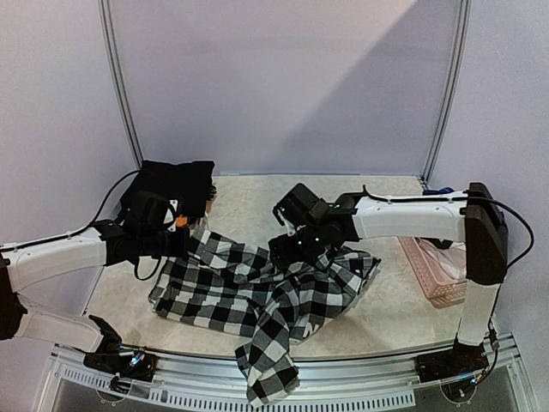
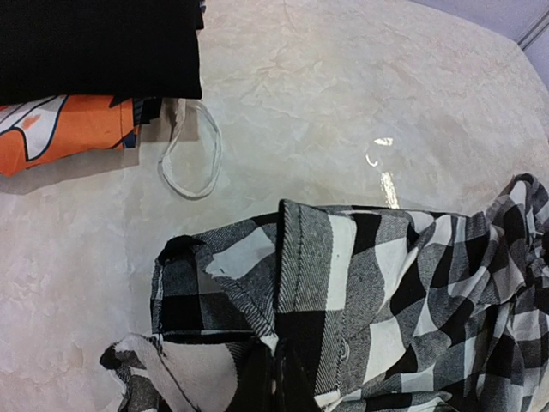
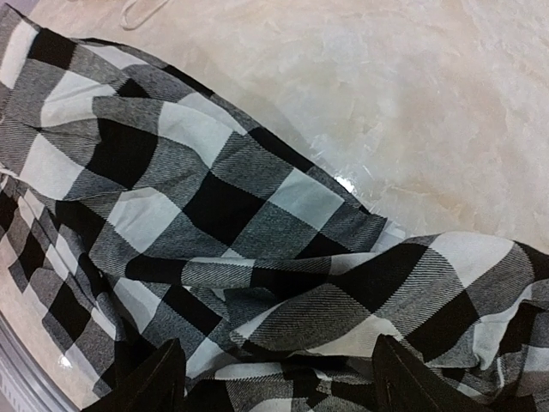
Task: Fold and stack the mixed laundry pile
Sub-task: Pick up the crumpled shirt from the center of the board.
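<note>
A black-and-white checked garment (image 1: 257, 287) lies crumpled across the middle of the table, and one end hangs over the front edge. My left gripper (image 1: 183, 238) is shut on its left edge; in the left wrist view the dark fingertips (image 2: 279, 378) pinch a hemmed fold of the checked garment (image 2: 386, 283). My right gripper (image 1: 296, 249) hovers over the garment's right half, open. The right wrist view has its fingers (image 3: 159, 382) standing wide apart over bunched checked fabric (image 3: 223, 206). A folded black garment (image 1: 171, 183) rests at the back left on an orange printed piece (image 2: 60, 129).
A pink perforated basket (image 1: 437, 270) stands at the right edge, under the right arm. A thin white cord loop (image 2: 193, 159) lies on the table beside the orange piece. White panels close off the back and sides.
</note>
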Available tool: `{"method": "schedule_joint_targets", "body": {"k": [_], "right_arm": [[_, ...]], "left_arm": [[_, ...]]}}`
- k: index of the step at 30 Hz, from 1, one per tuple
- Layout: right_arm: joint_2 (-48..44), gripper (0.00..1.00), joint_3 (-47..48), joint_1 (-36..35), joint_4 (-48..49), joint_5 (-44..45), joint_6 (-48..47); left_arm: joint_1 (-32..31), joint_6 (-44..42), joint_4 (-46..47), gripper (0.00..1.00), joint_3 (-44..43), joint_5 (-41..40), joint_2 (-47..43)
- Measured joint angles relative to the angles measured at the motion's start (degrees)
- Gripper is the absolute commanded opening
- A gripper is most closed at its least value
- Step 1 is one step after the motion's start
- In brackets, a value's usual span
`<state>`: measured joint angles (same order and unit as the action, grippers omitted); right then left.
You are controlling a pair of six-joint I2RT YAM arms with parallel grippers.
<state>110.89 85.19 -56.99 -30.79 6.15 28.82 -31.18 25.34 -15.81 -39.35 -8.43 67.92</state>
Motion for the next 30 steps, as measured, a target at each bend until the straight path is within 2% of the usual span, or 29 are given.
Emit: {"method": "schedule_joint_targets", "body": {"k": [1,4,8,12,16,18,25,30], "right_arm": [[1.1,0.70,0.5,0.0,-0.2,-0.3,-0.2],[3.7,0.60,2.0,0.0,-0.9,-0.6,-0.7],[6.1,0.38,3.8,0.0,-1.8,-0.2,-0.6],[7.2,0.15,4.2,0.0,-2.3,0.5,-0.3],[7.7,0.01,4.2,0.0,-2.6,1.1,-0.5],[7.7,0.00,4.2,0.0,-2.7,1.4,-0.5],[7.1,0.00,2.7,0.0,-2.7,3.2,-0.6],[3.1,0.00,-0.5,0.0,-2.8,4.9,-0.6]], "left_arm": [[0.0,0.0,0.0,0.00,0.0,0.0,0.0],[0.0,0.0,0.1,0.14,0.4,-0.1,0.0],[0.0,0.4,0.2,0.26,1.4,-0.6,0.2],[0.0,1.0,0.5,0.30,1.7,-1.1,1.2],[0.0,1.1,1.1,0.37,1.9,-1.2,2.7],[0.0,1.3,1.6,0.39,2.2,-1.4,3.3],[0.0,1.8,3.2,0.39,3.5,-2.4,6.2],[0.1,1.9,4.5,0.38,3.6,-2.5,9.0]]}}
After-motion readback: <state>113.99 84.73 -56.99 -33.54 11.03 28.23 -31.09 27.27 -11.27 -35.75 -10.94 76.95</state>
